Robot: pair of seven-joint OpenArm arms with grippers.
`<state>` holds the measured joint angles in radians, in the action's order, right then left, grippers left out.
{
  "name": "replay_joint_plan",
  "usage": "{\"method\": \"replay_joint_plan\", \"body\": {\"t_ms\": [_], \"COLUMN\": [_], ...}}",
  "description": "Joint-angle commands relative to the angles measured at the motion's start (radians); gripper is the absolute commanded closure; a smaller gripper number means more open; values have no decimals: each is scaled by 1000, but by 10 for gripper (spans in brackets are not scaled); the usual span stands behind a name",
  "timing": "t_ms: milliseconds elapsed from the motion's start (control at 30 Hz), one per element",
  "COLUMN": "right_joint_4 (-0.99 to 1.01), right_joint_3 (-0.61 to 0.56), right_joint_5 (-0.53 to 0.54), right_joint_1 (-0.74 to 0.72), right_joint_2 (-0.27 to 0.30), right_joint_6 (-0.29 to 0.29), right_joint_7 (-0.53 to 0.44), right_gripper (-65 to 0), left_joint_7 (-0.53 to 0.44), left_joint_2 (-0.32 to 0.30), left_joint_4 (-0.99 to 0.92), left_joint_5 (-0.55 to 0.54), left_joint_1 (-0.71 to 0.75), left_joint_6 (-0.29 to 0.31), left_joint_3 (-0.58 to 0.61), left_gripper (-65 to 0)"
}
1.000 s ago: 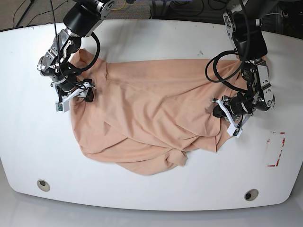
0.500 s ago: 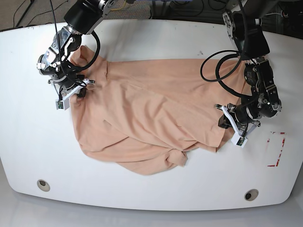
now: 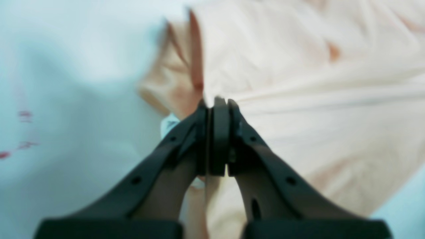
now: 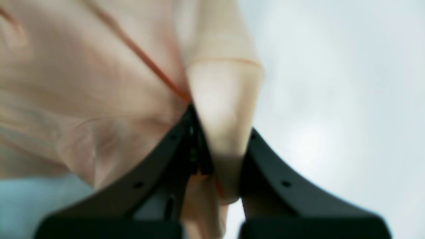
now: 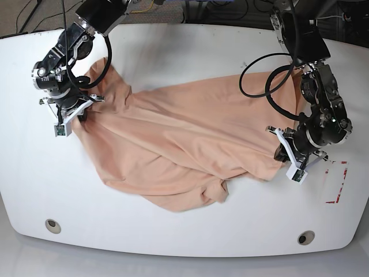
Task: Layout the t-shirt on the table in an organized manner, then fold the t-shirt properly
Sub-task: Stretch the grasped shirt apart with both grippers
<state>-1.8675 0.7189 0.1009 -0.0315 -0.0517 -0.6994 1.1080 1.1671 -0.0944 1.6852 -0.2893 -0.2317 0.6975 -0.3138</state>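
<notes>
Bunched hem of the soft peach cotton t-shirt (image 5: 184, 150) sags lower centre on the glossy white tabletop (image 5: 173, 242). Left tool (image 5: 283, 154), mid right, and right tool (image 5: 78, 113), upper left, each pinch opposite edges, prob. to stretch it flat.
</notes>
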Motion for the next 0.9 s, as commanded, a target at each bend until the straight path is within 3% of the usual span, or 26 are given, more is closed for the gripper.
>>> {"method": "replay_joint_plan", "body": {"t_ms": [0,400,633,867], "right_joint_4": [-27,-54,-24,-19], "right_joint_3": [-2,-5,-86,-89], "right_joint_5": [6,7,9,12], "right_joint_1": [-5,6,18,63], "right_joint_2": [9,52,100,100], "right_joint_6": [1,1,1,1], "right_joint_7": [-10,10,13,8], "right_gripper": [0,0,0,0], "left_joint_7": [-2,75,112,132], "left_joint_2": [-9,-8,-11,-12], "left_joint_4": [74,148,149,148], "left_joint_5": [-15,-14,-12,-9], "left_joint_1": [-28,-68,-79,-65], "left_joint_6": [1,1,1,1], "left_joint_3": [-2,-60,-61,-64], "left_gripper": [0,0,0,0]}}
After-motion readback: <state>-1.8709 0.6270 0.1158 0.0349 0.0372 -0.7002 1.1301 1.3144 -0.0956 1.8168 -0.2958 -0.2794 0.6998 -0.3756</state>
